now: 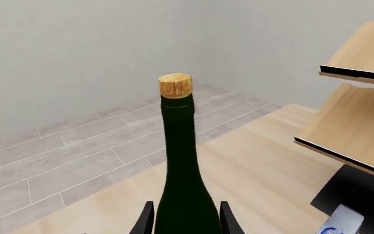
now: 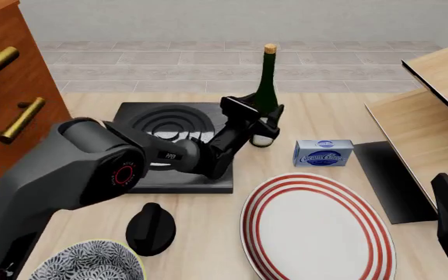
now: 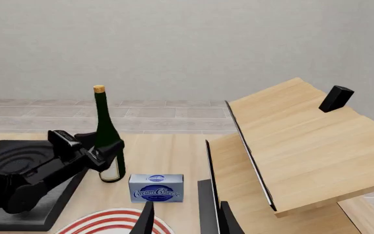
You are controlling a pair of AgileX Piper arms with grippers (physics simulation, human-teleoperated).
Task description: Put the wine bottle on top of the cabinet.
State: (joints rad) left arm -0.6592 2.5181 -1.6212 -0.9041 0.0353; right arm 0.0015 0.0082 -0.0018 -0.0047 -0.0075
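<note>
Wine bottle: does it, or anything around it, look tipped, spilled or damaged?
Nothing stands out. The wine bottle stands upright on the table, cork in, with the left claw around its lower body. No spills visible.

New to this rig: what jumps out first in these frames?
The green wine bottle stands upright mid-table beside the black stove plate, with the left end effector closed around its lower body. Near the front edge lies a big red-striped plate; the reddish-brown cabinet rises at far left, and a blue cream cheese box sits right of the bottle.
</note>
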